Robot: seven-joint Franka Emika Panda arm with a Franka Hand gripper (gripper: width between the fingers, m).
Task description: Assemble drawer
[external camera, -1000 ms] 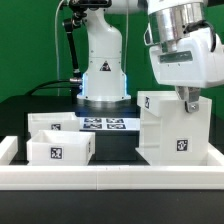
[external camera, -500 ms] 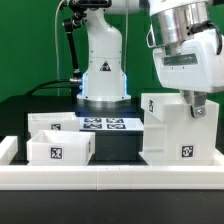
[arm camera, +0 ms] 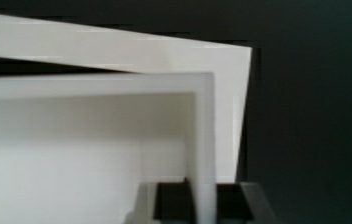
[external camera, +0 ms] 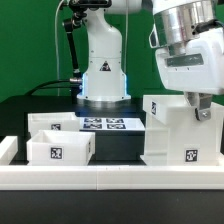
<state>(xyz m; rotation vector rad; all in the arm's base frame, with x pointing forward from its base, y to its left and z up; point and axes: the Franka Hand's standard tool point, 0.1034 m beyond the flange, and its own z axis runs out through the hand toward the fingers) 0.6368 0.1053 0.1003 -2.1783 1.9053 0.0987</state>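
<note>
The tall white drawer shell [external camera: 182,132] stands at the exterior view's right, tilted slightly, with square tags on its front and side. My gripper [external camera: 203,105] is shut on the shell's upper right wall. In the wrist view the thin white wall [arm camera: 199,140] runs between my two dark fingers [arm camera: 169,203]. Two small open-topped trays stand at the exterior view's left, one in front [external camera: 60,148] and one behind it [external camera: 50,124], each with a tag.
Low white border rails [external camera: 110,177] run along the front and sides of the black table. The marker board [external camera: 108,124] lies flat to the right of the rear tray. The arm's white base [external camera: 103,70] stands at the back centre.
The gripper and the shell have moved together toward the exterior view's right. The two trays have not moved.
</note>
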